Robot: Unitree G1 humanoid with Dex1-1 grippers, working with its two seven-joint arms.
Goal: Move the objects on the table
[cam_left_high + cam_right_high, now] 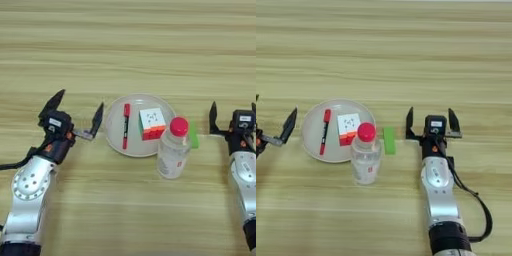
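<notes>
A round white plate (112, 125) lies at the middle of the light-brown wooden table (130, 45). On it, toward its left half, a red marker pen (126, 125) lies roughly upright in the frame, its cap end pointing to the top. Just to the right of the pen, also on the plate, sits a small colourful puzzle cube (152, 123), white face up with red and green showing on its sides.

A clear plastic bottle with a red cap (365, 154) stands upright on the table at the plate's lower right edge; from this angle it overlaps the rim. Just right of the bottle a flat green rectangular block (389, 140) lies on the table, its long side running up and down the frame, apart from the plate.

The left gripper (76, 116) is at the middle left of the frame, beside the plate's left edge. Its two black fingers (52, 104) are spread wide apart and hold nothing.

The right gripper (431, 121) is right of the green block, near it but not touching. Its fingers (409, 122) point toward the top of the frame, also spread wide and empty.
</notes>
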